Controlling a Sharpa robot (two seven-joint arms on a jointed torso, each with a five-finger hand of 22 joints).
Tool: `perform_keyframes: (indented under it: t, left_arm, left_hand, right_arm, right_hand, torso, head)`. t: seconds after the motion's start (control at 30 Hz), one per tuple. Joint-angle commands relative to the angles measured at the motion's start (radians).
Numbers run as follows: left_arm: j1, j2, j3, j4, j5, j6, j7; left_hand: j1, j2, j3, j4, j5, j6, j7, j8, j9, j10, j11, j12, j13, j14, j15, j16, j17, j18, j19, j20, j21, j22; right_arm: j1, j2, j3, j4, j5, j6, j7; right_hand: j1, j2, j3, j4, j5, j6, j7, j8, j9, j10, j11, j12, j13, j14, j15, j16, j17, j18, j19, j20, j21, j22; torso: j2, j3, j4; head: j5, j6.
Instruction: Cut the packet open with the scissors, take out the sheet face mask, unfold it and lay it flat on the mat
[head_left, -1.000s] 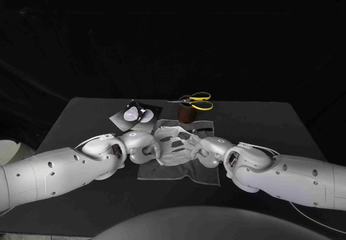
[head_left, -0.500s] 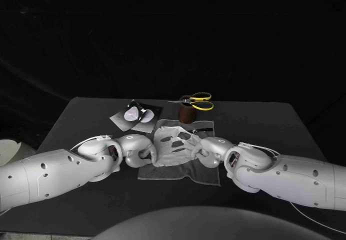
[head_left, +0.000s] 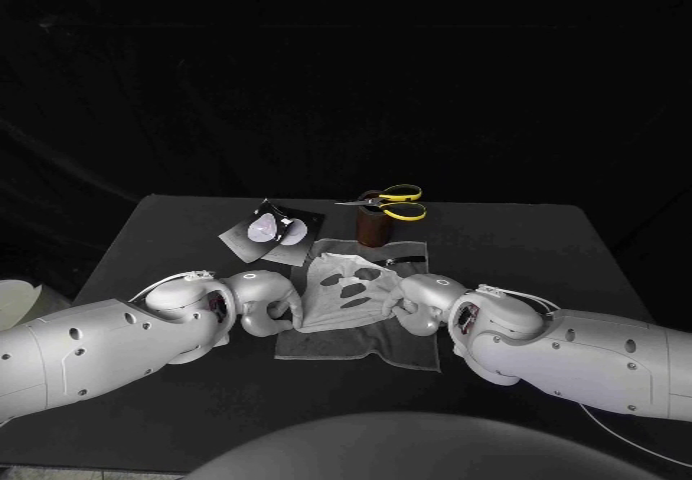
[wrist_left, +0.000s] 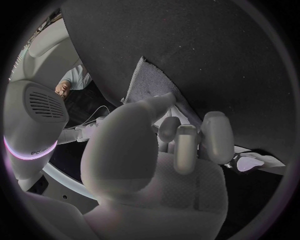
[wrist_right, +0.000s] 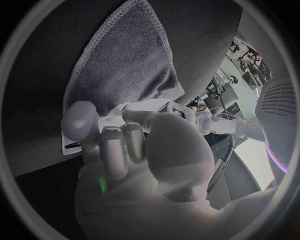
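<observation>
Sheet face mask (head_left: 346, 288): unfolded, spread over the mat (head_left: 358, 350), stretched between both hands.
Left robot hand (head_left: 267, 302): grasping the mask's edge at the mat's left side.
Right robot hand (head_left: 421, 300): grasping the opposite edge at the mat's right side.

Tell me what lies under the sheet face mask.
The grey mat lies under the sheet face mask; its near part shows. Its middle is covered, so anything there is hidden.

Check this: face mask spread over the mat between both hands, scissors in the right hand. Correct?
Not quite: the scissors lie on top of the brown cup, not in the right hand, which holds the face mask by its edge. The head view shows it.
</observation>
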Motion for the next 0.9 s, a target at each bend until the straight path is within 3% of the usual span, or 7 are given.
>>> perform_keyframes:
  t: [0.03,0.17,0.23,0.3,0.6,0.77,0.9]
  left_arm:
    - [-0.002,-0.004,-0.002,-0.009,-0.002,-0.022,-0.011]
    - [-0.002,-0.005,-0.002,-0.013,0.023,-0.042,0.012]
    - [-0.002,-0.006,-0.002,-0.014,0.033,-0.041,0.023]
    - [-0.002,-0.007,-0.002,-0.015,0.041,-0.031,0.036]
    - [-0.001,-0.014,-0.002,-0.012,0.066,-0.022,0.075]
    - [-0.001,-0.021,-0.002,-0.008,0.086,-0.034,0.092]
    - [-0.002,-0.035,-0.001,-0.002,0.108,-0.047,0.104]
  left_hand:
    - [-0.018,0.002,0.011,0.002,0.002,-0.007,0.003,0.007,0.004,-0.023,-0.002,-0.012,-0.025,0.077,-0.008,0.000,0.198,-0.019,0.002,-0.001,0.002,0.092]
    - [-0.023,-0.006,0.033,-0.001,0.002,-0.076,0.013,-0.017,0.001,-0.166,0.006,-0.109,-0.207,0.071,-0.002,-0.005,0.186,-0.016,-0.009,0.001,-0.011,0.082]
    - [-0.029,-0.030,0.026,-0.007,0.002,-0.106,0.015,-0.032,-0.005,-0.216,0.010,-0.148,-0.274,0.064,0.001,-0.011,0.172,-0.012,-0.021,0.004,-0.027,0.070]
    - [-0.036,-0.053,0.016,-0.011,0.002,-0.124,0.016,-0.043,-0.011,-0.329,0.014,-0.237,-0.419,0.050,0.005,-0.022,0.147,-0.005,-0.040,0.008,-0.053,0.052]
    - [-0.047,-0.095,-0.028,-0.021,0.002,-0.147,0.009,-0.062,-0.024,-0.353,0.018,-0.303,-0.461,0.020,0.011,-0.043,0.101,0.006,-0.076,0.016,-0.100,0.019]
    - [-0.058,-0.104,-0.048,-0.017,0.002,-0.154,0.009,-0.068,-0.028,-0.351,0.018,-0.305,-0.463,0.018,0.012,-0.044,0.101,0.006,-0.078,0.017,-0.103,0.017]
    - [-0.059,-0.106,-0.054,-0.018,0.002,-0.155,0.009,-0.069,-0.029,-0.350,0.018,-0.305,-0.463,0.018,0.012,-0.044,0.101,0.006,-0.078,0.018,-0.103,0.017]
  right_arm:
    - [-0.011,-0.005,-0.010,-0.017,0.004,0.069,-0.056]
    - [-0.011,-0.006,-0.010,-0.018,0.004,0.070,-0.056]
    - [-0.011,-0.006,-0.010,-0.018,0.004,0.071,-0.056]
    - [-0.011,-0.006,-0.010,-0.019,0.004,0.071,-0.056]
    - [-0.011,-0.007,-0.010,-0.019,0.023,0.012,-0.010]
    - [-0.011,-0.010,-0.010,-0.018,0.085,-0.073,0.107]
    - [-0.011,-0.016,-0.010,-0.016,0.159,-0.142,0.233]
  right_hand:
    - [-0.009,-0.004,0.003,-0.003,-0.004,-0.002,0.006,-0.006,-0.001,0.042,0.002,-0.005,0.149,0.099,0.000,0.002,0.229,0.008,-0.004,0.000,-0.004,0.120]
    - [-0.009,-0.004,0.003,-0.003,-0.004,-0.002,0.006,-0.006,-0.001,0.042,0.002,-0.005,0.149,0.099,0.000,0.002,0.229,0.008,-0.004,0.000,-0.004,0.120]
    - [-0.010,-0.004,0.003,-0.004,-0.004,-0.003,0.006,-0.007,-0.001,0.041,0.002,-0.006,0.149,0.098,0.000,0.002,0.229,0.008,-0.004,0.000,-0.006,0.120]
    - [-0.010,-0.004,0.003,-0.004,-0.004,-0.003,0.006,-0.007,-0.001,0.041,0.002,-0.006,0.149,0.098,0.000,0.002,0.229,0.008,-0.004,0.000,-0.006,0.120]
    - [-0.011,-0.005,0.002,-0.005,-0.004,-0.004,0.006,-0.007,-0.001,0.042,0.002,-0.005,0.149,0.099,0.000,0.003,0.230,0.008,-0.004,0.000,-0.003,0.120]
    - [-0.012,-0.019,-0.007,-0.015,-0.004,-0.001,0.008,-0.005,0.000,0.039,0.004,-0.012,0.144,0.098,0.001,0.000,0.227,0.009,-0.006,0.001,-0.011,0.118]
    - [-0.017,-0.051,-0.059,-0.029,-0.003,0.004,0.011,0.001,0.003,0.033,0.007,-0.026,0.135,0.094,0.004,-0.008,0.215,0.014,-0.017,0.005,-0.044,0.110]
  torso:
    - [0.000,-0.0007,-0.0004]
    - [0.000,0.0000,-0.0002]
    - [0.000,-0.0001,-0.0003]
    - [0.001,0.0004,0.0000]
    - [0.000,0.0000,-0.0005]
    - [0.001,-0.0003,-0.0003]
    - [0.000,-0.0004,-0.0009]
  head:
    - [0.000,0.000]
    - [-0.001,0.000]
    - [-0.002,0.000]
    - [-0.001,0.000]
    - [0.000,0.000]
    - [0.001,0.000]
    - [0.002,0.000]
